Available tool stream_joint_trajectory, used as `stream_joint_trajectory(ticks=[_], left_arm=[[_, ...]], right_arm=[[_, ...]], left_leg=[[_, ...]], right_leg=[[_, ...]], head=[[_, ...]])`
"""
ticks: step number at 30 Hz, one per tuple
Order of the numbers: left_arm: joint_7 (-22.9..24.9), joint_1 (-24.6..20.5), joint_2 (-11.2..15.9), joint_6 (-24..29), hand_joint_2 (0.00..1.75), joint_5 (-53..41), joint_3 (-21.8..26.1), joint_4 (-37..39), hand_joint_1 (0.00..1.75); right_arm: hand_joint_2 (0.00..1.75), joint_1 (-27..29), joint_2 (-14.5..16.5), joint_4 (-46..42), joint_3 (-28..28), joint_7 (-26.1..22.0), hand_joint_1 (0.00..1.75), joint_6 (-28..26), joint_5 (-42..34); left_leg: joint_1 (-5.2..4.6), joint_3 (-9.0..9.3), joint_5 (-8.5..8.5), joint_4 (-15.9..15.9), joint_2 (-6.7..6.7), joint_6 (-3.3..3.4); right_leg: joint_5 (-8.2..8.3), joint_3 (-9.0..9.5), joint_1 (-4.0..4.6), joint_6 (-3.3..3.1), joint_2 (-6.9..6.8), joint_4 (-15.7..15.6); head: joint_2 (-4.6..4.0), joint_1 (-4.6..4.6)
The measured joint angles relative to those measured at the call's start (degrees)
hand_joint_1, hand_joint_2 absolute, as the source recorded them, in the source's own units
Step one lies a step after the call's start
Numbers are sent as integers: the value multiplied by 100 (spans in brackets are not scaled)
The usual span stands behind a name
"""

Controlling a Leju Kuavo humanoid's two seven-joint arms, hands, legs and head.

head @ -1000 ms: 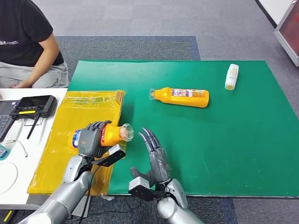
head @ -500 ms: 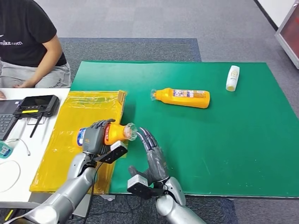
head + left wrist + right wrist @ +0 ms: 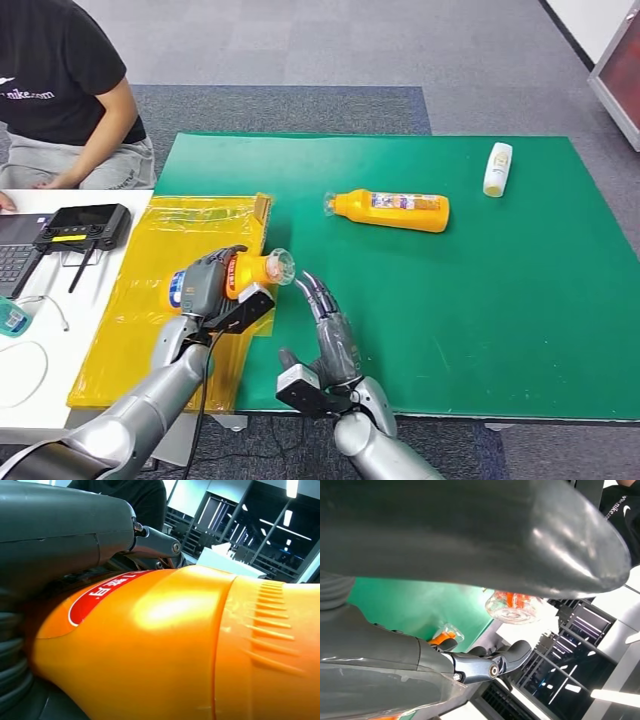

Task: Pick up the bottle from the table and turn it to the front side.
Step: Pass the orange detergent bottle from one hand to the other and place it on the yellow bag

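Two orange bottles share the scene: the left robot hand (image 3: 202, 290) clamps one orange bottle (image 3: 249, 273) above the yellow plastic sheet (image 3: 158, 262) at the desk's (image 3: 483, 330) left side, its clear cap (image 3: 281, 266) pointing toward the right robot hand (image 3: 330, 330), whose fingers are apart and holding nothing. A second orange bottle (image 3: 391, 210) lies mid-desk; a small white bottle (image 3: 496, 168) rests near the far right corner.

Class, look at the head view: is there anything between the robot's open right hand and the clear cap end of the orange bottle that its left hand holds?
Nothing visible. The left hand holds the orange plastic bottle above the table edge, clear cap toward the right hand, whose fingers are spread close beside the cap with open air between.
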Motion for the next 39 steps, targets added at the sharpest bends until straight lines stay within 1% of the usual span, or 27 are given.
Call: stream_joint_trajectory(ticks=[12,23,28,35,36,39], left_arm=[[4,-74,-54,-9,175,-7,-17,142,175],[9,-100,-73,-94,175,-31,-23,219,175],[17,-120,-74,-221,175,-47,-55,285,175],[48,-136,-82,-264,175,-55,-66,314,175],[50,-137,-84,-266,175,-55,-67,317,174],[65,-151,-85,-276,175,-55,-69,336,165]], right_arm=[[0,-17,46,184,0,-13,0,24,-2],[0,-65,79,329,0,-31,0,42,-1],[0,-87,171,484,0,-53,0,35,11],[0,-99,186,552,0,-54,0,35,15],[0,-101,186,557,0,-54,0,36,15],[0,-112,187,576,0,-55,0,37,15]], left_leg=[[0,0,2,0,0,-2],[-2,0,2,0,0,-1],[-2,7,2,-1,0,-1],[-4,15,1,-2,0,0],[-5,16,1,-2,0,0],[-5,18,0,-2,0,1]], right_leg=[[2,0,-1,1,0,0],[2,1,-2,1,0,0],[1,8,-3,0,0,0],[1,16,-5,0,0,0],[1,16,-5,0,0,0],[1,18,-5,1,0,0]], head=[[0,0],[0,0],[0,0],[0,0],[0,0],[0,1]])
